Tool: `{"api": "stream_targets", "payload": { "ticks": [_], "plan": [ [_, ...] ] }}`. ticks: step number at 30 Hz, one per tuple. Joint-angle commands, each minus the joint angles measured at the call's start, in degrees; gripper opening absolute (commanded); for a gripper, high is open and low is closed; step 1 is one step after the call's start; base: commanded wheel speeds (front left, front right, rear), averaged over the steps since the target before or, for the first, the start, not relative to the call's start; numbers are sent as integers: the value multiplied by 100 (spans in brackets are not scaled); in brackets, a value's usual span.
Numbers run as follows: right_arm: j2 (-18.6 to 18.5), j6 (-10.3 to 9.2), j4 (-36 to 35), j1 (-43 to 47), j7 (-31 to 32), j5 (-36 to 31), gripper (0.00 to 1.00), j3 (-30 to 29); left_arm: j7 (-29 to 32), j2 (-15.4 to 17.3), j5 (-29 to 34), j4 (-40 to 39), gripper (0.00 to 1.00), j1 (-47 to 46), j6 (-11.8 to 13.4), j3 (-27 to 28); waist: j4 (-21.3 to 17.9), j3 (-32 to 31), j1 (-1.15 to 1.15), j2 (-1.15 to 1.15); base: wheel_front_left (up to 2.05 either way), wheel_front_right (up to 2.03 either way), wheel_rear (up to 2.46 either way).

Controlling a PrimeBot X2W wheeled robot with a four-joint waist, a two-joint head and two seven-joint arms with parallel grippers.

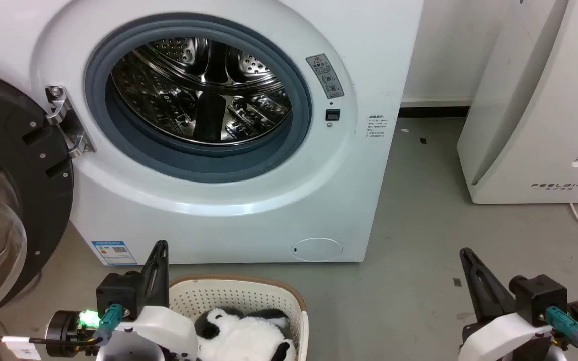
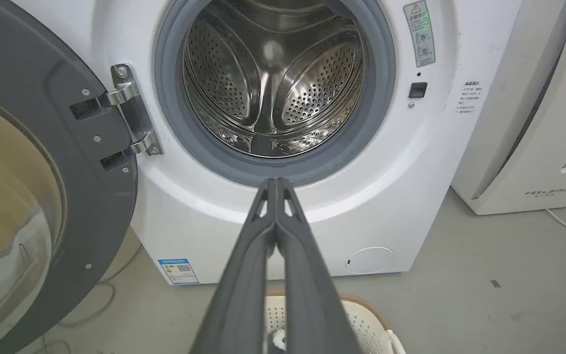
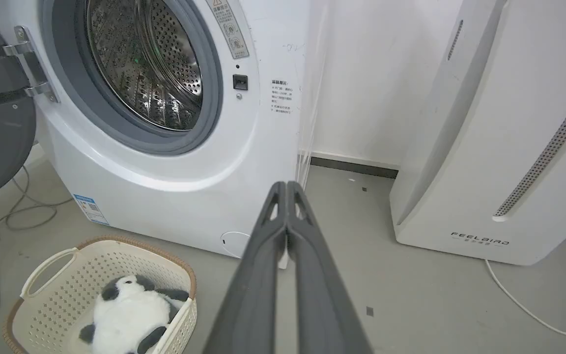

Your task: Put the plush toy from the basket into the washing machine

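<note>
The plush toy is white with black ears and limbs. Its basket is cream, dotted with holes, brown-rimmed. The washing machine is white, its gasket grey-blue, its drum shiny perforated steel, its sticker blue. My left gripper is dark grey.

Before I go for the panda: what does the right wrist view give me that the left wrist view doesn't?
Right wrist: the plush toy whole, lying in the basket. Left wrist: the door's glass and a straight look into the drum. Both: the washing machine, door open; the FEELBIRD appliance; the left gripper or right gripper, shut.
</note>
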Motion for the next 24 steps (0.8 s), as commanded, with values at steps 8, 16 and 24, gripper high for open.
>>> {"api": "stream_targets", "payload": {
  "ticks": [8,16,24],
  "plan": [
    [-1,-4,14,-80,9,-44,0,3,2,-1,15,-25,0,85,10,20,0,0,0,0,0,0,0],
    [0,1,-3,17,-41,40,100,-24,-42,0,-25,17,100,7,15,-44,-1,5,0,0,0,0,0],
    [0,1,-25,40,-136,100,100,-108,-138,0,-80,71,100,21,56,-121,-10,28,0,0,0,0,0]
  ]
}}
